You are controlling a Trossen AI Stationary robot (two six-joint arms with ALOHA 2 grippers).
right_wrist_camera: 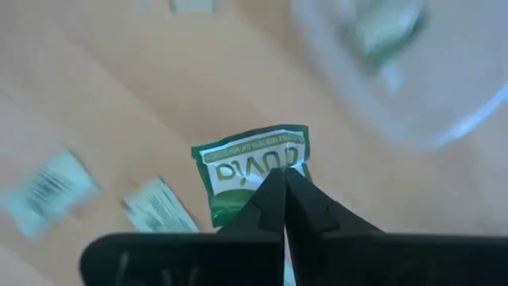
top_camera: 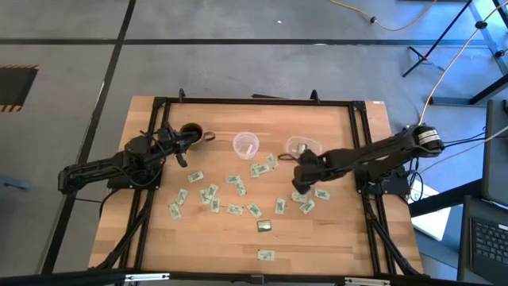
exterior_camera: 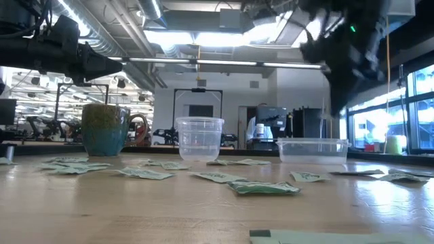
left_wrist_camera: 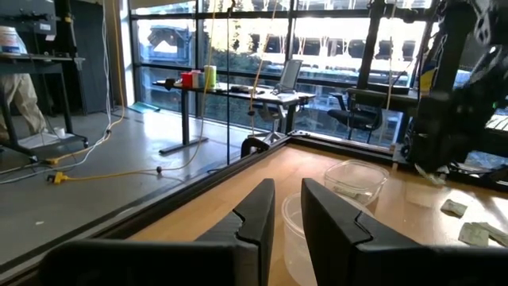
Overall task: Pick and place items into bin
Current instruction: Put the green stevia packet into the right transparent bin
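Wooden table [top_camera: 333, 238], glass-walled workshop beyond.

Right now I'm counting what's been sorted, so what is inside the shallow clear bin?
The clear bin holds at least one green-and-white packet, seen through its wall. Glare and blur hide whether more lie inside. The right claw holds another packet beside it.

Green-and-white packet [right_wrist_camera: 250, 171], teal mug [exterior_camera: 106, 131], pale wooden table [top_camera: 317, 238]

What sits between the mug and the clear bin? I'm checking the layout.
A clear cup stands between the mug and the bin, seen in the high view.
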